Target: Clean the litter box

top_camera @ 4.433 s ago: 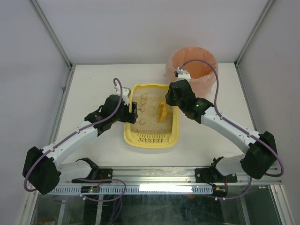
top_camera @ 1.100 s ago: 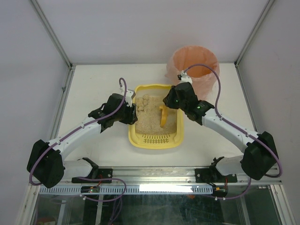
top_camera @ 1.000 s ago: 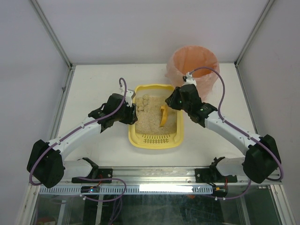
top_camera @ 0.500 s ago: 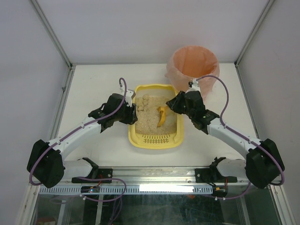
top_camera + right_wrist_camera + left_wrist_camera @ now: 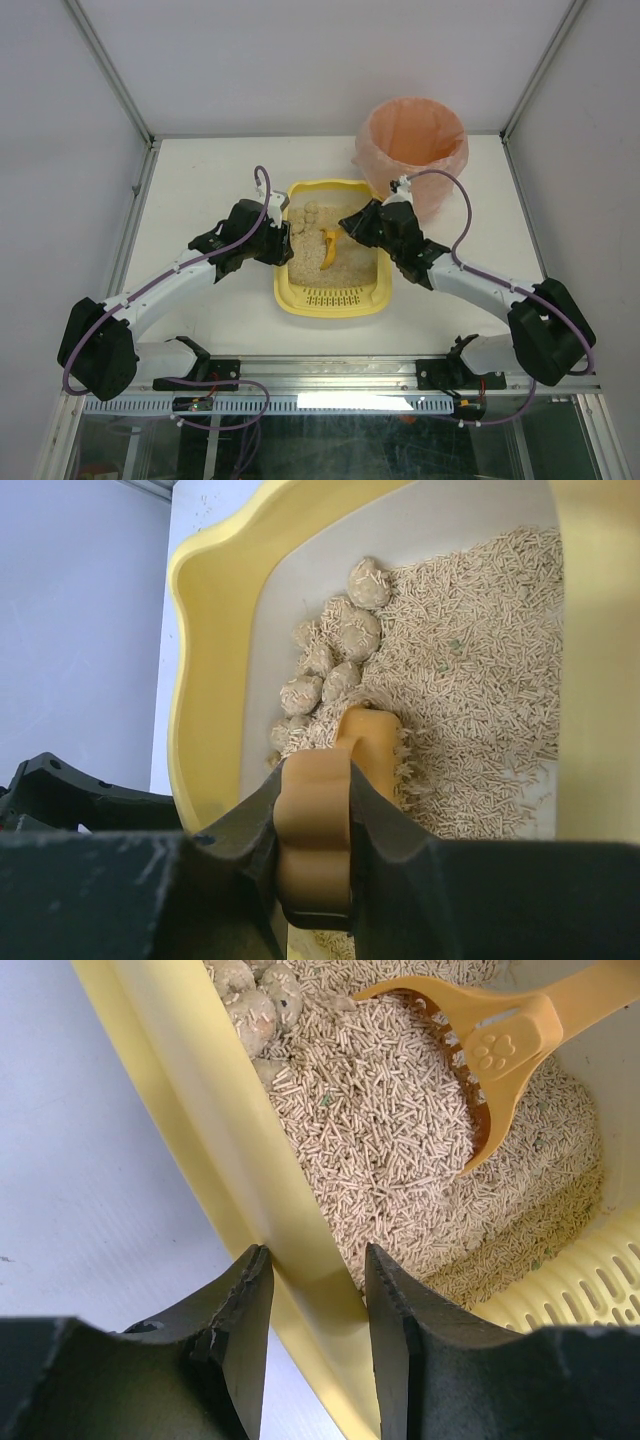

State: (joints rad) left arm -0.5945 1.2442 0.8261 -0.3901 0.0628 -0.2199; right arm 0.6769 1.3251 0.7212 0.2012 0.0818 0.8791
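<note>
The right end effector (image 5: 315,790) is pressed together on the handle of the orange scoop (image 5: 480,1070), whose slotted head is dug into the pellets just short of the clumps (image 5: 340,650). The left end effector (image 5: 315,1260) pinches the left wall of the litter box (image 5: 330,308), one finger inside and one outside. The box sits mid-bench (image 5: 200,180) with its grate end nearest the arm bases. The bagged bin (image 5: 412,140) stands just beyond its far right corner. The clumps are heaped in the far left corner. If the scoop comes in too high, it would likely shove them against the wall rather than slide under them, or break them apart. A fast lift could throw pellets over the rim onto the bench. The narrow handle might twist in the grip under load (the pinch is near its end). If the left hold slips, the box could skid. By count there are two arms, one box, one scoop and one bin, plus roughly seven clumps that are too tightly packed to separate for certain.
</note>
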